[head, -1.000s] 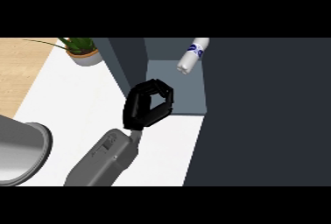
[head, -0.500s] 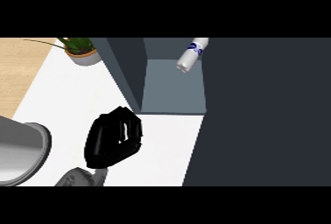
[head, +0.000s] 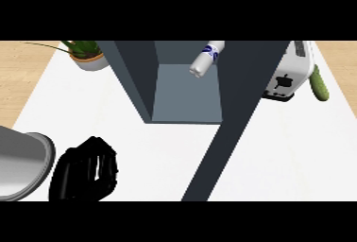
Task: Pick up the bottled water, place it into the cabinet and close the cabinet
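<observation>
Lying tilted, bottled water (head: 206, 58) in cabinet (head: 185, 97), base nearest.

Left hand (head: 83, 170) low (fingers curled)

1. The bottled water (head: 206, 58), lying inside the cabinet (head: 182, 97) at the far middle of the counter, carries a blue mark on its white label, but no letters can be made out.
2. The toaster (head: 289, 71), at the far right, has dark marks on its near face; none of them reads as a word or number.
</observation>
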You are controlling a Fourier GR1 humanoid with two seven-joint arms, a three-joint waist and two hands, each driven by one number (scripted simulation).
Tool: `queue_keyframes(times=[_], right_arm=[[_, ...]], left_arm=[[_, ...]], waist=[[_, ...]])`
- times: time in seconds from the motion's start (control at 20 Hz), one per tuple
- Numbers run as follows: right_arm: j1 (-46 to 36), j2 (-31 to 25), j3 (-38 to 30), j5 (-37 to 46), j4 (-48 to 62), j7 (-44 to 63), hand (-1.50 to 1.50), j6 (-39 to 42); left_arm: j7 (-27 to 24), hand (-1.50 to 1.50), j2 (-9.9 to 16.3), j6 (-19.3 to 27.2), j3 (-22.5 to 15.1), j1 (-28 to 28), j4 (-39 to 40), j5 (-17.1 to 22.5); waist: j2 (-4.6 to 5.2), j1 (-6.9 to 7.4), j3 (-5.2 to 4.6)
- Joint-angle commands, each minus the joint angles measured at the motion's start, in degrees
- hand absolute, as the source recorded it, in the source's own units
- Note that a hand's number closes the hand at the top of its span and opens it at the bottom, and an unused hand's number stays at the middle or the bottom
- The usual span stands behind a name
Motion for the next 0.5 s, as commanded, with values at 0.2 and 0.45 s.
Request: queue_keyframes(times=[0.2,0.45], right_arm=[[-18.63,6.98,9.18,7.64,6.97,5.86,1.50,-4.65],[-25.53,6.79,9.17,8.88,14.17,2.95,1.50,-15.83]], left_arm=[[-2.86,1.50,2.63,-3.87,3.23,8.18,-3.72,1.78],[-5.02,1.50,3.84,-6.19,5.15,11.78,-4.05,2.30]], waist=[[0.05,0.67,-0.11],[0.17,1.17,-0.14]])
